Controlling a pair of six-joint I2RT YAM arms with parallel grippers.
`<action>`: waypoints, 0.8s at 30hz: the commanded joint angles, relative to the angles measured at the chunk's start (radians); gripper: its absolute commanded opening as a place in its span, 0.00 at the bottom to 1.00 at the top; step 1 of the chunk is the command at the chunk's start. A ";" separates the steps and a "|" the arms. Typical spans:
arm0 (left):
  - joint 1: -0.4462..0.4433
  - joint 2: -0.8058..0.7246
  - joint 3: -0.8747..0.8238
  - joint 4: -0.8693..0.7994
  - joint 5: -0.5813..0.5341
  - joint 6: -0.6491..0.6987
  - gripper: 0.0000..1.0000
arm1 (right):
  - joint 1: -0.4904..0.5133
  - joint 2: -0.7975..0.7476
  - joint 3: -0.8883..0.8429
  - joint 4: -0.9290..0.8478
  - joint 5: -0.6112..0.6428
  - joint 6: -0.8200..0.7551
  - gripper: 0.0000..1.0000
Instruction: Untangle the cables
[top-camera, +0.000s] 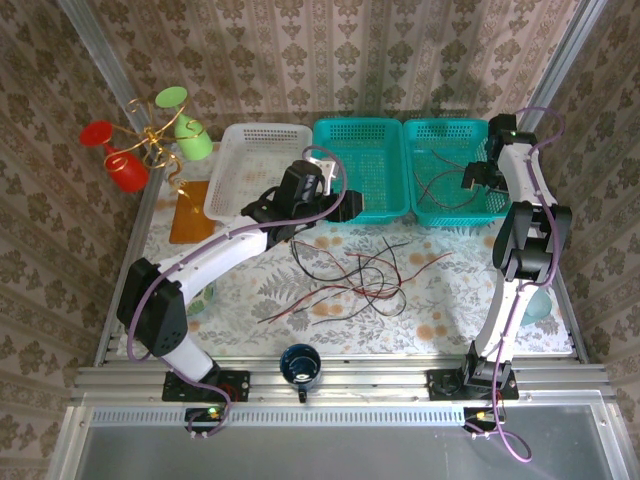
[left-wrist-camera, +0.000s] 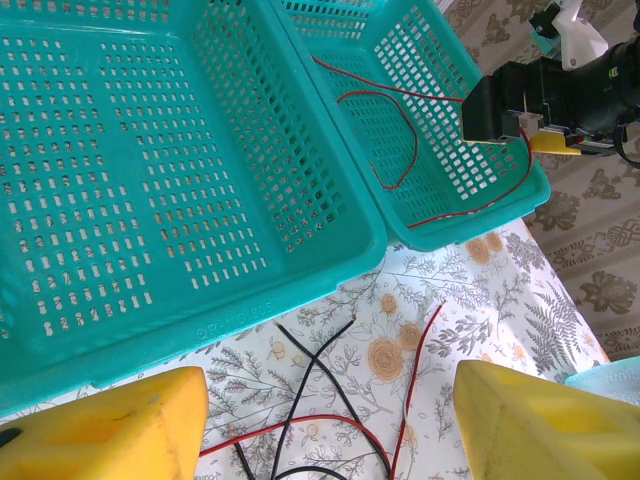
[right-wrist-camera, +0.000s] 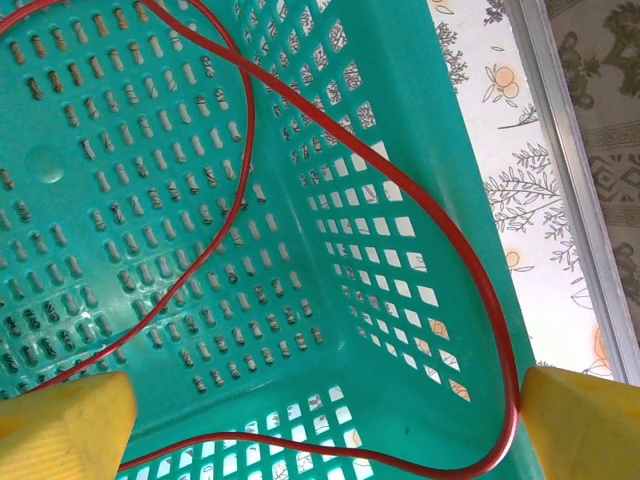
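Note:
A loose tangle of thin red and black cables (top-camera: 360, 280) lies on the floral table in front of the baskets. My left gripper (top-camera: 340, 205) hovers at the near rim of the middle teal basket (left-wrist-camera: 250, 310), open. Between and below its yellow fingertips (left-wrist-camera: 100, 430), crossed black cables (left-wrist-camera: 315, 365) and a red cable (left-wrist-camera: 415, 380) rest on the table, untouched. My right gripper (top-camera: 478, 178) hangs open over the right teal basket (right-wrist-camera: 400, 330). A red cable (right-wrist-camera: 470, 270) loops inside that basket beneath the fingers, not gripped.
A white basket (top-camera: 255, 165) stands left of the two teal ones. An orange board (top-camera: 190, 215) and a stand with red and green cups (top-camera: 150, 140) sit at the far left. A dark blue mug (top-camera: 300, 365) stands at the near edge.

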 joint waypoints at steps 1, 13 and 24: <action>0.008 -0.015 -0.004 -0.002 0.012 -0.016 0.67 | -0.001 -0.020 0.009 -0.033 -0.030 -0.015 1.00; 0.008 -0.017 -0.006 -0.004 0.014 -0.019 0.67 | 0.015 -0.011 0.006 -0.034 -0.056 -0.013 1.00; 0.009 -0.026 -0.005 -0.016 0.010 -0.015 0.67 | 0.057 0.025 0.009 -0.046 -0.011 -0.010 1.00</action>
